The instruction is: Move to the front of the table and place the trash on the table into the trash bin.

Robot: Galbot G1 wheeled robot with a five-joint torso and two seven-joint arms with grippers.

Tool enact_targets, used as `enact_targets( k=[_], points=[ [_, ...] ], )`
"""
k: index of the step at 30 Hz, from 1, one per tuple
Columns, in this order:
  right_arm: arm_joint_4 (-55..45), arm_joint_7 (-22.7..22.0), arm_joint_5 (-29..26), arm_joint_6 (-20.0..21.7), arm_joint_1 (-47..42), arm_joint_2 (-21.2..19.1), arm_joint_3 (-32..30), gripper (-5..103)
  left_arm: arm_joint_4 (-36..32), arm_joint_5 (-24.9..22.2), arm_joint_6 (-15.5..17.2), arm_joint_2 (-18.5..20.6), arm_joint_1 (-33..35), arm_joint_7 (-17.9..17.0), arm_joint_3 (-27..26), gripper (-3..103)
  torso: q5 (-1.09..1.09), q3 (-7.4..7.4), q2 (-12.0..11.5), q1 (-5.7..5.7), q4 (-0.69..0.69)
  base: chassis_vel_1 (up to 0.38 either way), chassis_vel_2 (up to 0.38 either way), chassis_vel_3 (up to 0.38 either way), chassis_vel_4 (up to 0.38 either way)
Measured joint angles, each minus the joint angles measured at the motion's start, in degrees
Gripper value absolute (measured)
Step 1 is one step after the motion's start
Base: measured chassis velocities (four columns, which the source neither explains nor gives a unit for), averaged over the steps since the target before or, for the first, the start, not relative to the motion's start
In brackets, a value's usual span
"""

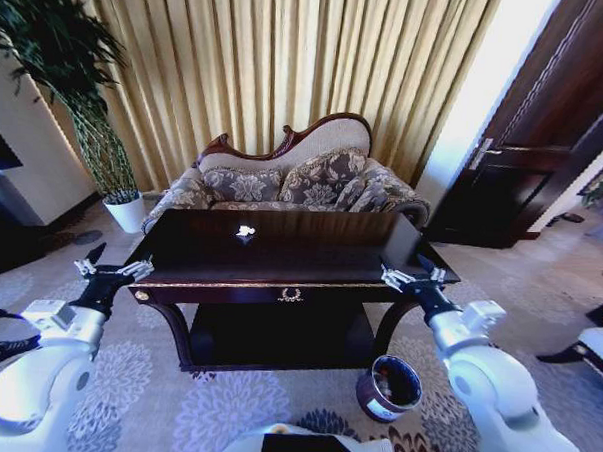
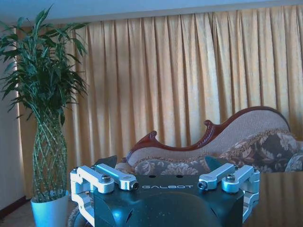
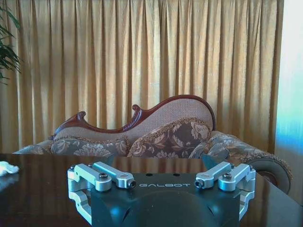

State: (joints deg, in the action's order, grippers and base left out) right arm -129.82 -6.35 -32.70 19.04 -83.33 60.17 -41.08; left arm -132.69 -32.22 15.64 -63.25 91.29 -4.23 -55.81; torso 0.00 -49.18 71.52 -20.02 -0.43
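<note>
The dark glossy table (image 1: 320, 249) stands right in front of me, its gold wreath emblem facing me. One crumpled white paper wad, the trash (image 1: 245, 232), lies on the tabletop left of centre, and in the right wrist view the wad (image 3: 6, 168) sits at the picture's edge on the table (image 3: 42, 189). On the carpet by the table's front right leg is the round dark trash bin (image 1: 376, 403). My left gripper (image 1: 114, 265) (image 2: 161, 163) hovers open off the table's left front corner. My right gripper (image 1: 412, 275) (image 3: 161, 161) is open and empty over the right front corner.
A floral sofa (image 1: 303, 181) stands close behind the table. A tall plant in a white pot (image 1: 128, 214) is at the back left. A dark door (image 1: 524, 176) is at the right, and a chair corner (image 1: 599, 344) juts in at the right edge. Patterned carpet surrounds the table.
</note>
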Motion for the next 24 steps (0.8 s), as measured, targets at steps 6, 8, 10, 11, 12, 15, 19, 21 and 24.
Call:
enact_targets(
  k=[6,8,10,11,12,15,19,21,24],
  points=[
    [3.13,0.48,0.1,-0.59,3.35,-0.12,2.23,100,-1.68,-1.82,1.59,0.04,-0.08,-0.74,0.02,100,-0.01,0.0,0.0,-0.01,0.0,0.0,0.0,0.0,0.0],
    [3.45,0.71,0.1,-0.64,3.63,0.09,2.6,100,-2.1,-2.91,2.19,0.43,-0.08,-0.93,-0.54,100,0.0,0.01,0.0,-0.01,0.0,0.0,0.0,0.0,0.0],
    [3.45,0.88,0.1,-0.66,3.62,0.12,2.66,100,-2.11,-3.11,2.28,0.54,-0.09,-0.98,-0.7,100,-0.01,0.0,0.0,-0.01,0.0,0.0,0.0,0.0,0.0],
    [3.45,1.31,0.1,-0.71,3.55,0.13,2.7,100,-2.11,-3.35,2.36,0.73,-0.09,-1.01,-1.0,100,-0.01,0.0,0.0,-0.01,0.0,0.0,0.0,0.0,0.0],
    [3.45,1.61,0.1,-0.74,3.51,0.11,2.71,100,-2.11,-3.44,2.38,0.83,-0.08,-1.01,-1.14,100,-0.01,0.0,0.0,-0.01,0.0,0.0,0.0,0.0,0.0],
    [3.58,2.26,-0.01,-0.86,3.76,-0.24,2.91,100,-1.92,-3.49,2.39,1.18,-0.03,-1.01,-1.62,100,-0.01,0.0,0.0,-0.02,-0.01,0.0,0.0,0.0,0.0],
    [4.5,3.38,-0.94,-0.93,5.11,-1.18,3.29,100,-1.69,-3.51,2.4,1.54,0.02,-0.91,-2.2,100,-0.01,0.01,0.0,-0.01,0.0,0.0,0.0,0.0,0.0],
    [5.17,3.88,-1.17,-0.94,6.03,-1.71,3.46,100,-1.68,-3.56,2.4,1.6,0.08,-0.85,-2.4,100,-0.01,0.0,0.0,-0.01,0.0,0.0,0.0,0.0,0.0],
    [5.45,3.95,-1.25,-0.95,6.18,-1.79,3.47,100,-1.79,-3.57,2.4,1.57,0.24,-0.81,-2.46,100,-0.01,0.0,0.0,-0.02,0.0,0.0,0.0,0.0,0.0]
  ],
)
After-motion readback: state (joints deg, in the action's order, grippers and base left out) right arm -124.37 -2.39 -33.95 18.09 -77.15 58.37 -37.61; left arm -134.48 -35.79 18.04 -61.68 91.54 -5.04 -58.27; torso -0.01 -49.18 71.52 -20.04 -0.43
